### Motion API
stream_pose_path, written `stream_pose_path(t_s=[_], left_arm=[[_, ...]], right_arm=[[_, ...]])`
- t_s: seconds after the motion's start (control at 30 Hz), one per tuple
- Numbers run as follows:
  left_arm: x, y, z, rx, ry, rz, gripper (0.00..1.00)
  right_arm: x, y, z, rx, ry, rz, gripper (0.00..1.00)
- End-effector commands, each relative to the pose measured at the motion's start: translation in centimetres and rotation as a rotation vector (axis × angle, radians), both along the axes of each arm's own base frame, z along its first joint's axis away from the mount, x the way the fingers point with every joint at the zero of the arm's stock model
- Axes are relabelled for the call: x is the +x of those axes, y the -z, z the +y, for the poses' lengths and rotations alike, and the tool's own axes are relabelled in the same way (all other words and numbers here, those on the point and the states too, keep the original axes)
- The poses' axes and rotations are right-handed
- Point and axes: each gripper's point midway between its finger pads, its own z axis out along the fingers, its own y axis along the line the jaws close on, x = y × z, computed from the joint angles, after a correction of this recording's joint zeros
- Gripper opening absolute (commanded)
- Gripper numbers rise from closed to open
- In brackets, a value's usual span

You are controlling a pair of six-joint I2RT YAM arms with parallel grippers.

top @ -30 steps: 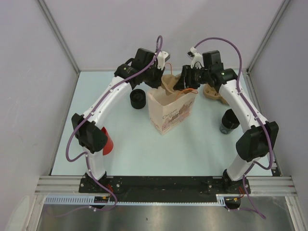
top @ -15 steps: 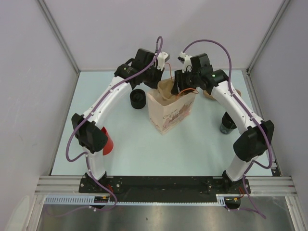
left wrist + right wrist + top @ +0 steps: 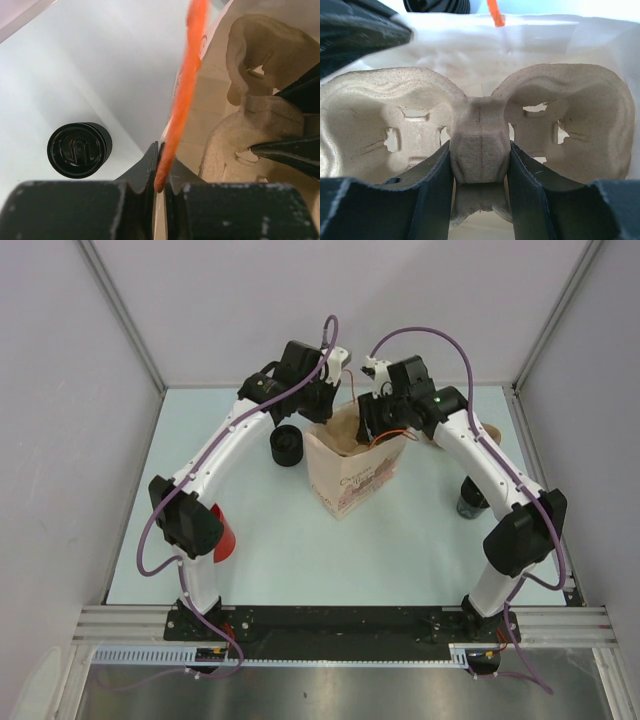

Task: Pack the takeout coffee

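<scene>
Bag [image 3: 355, 475] stands upright mid-table in the top view, printed paper, mouth open. Your left gripper [image 3: 328, 408] sits at the far-left rim of it. Your right gripper [image 3: 372, 428] is over the mouth, and the pulp cup carrier [image 3: 343, 425] it holds is partly down inside. Just left of the bag, not touching, is a black cup [image 3: 286, 445]. By the left arm's elbow, well apart, is a red cup [image 3: 222, 533]. On the right side a dark cup [image 3: 470, 498] is partly hidden by the right arm. A second pulp carrier [image 3: 487, 432] peeks out from behind that arm at far right.

Left wrist view: your left fingers are pressed together on the bag's rim. The orange handle [image 3: 184, 85] is pinched between them and runs up out of frame. The black cup lies on the table outside the bag, to the left. The pulp cup carrier is inside the bag on the right, with the right gripper's dark fingertips on it.

Right wrist view: your right fingers clamp the carrier's central ridge, one on each side, both touching, with the gap only as wide as the ridge. A cup well sits on either side of the ridge. The bag's white inner wall is behind the carrier. The orange handle shows at the top edge. The left gripper is a dark blur at top left.
</scene>
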Motion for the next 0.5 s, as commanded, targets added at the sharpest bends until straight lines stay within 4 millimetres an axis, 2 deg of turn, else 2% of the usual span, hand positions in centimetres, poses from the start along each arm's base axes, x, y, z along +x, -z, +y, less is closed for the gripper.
stream_pose_path(t_s=[0.0,0.17,0.47], left_arm=[[-0.1,-4.2,0.1,-0.056,-0.027,-0.087,0.09],[-0.1,-4.1,-0.1,-0.060,-0.019,-0.082,0.10],[-0.4,-3.9,-0.5,-0.078,-0.020,-0.061,0.10]], right_arm=[[0.0,1.2,-0.3,-0.086,-0.006,0.009,0.23],[0.1,2.4,-0.3,-0.134,-0.004,0.035,0.22],[0.9,2.7,0.2,-0.163,0.002,0.040,0.23]])
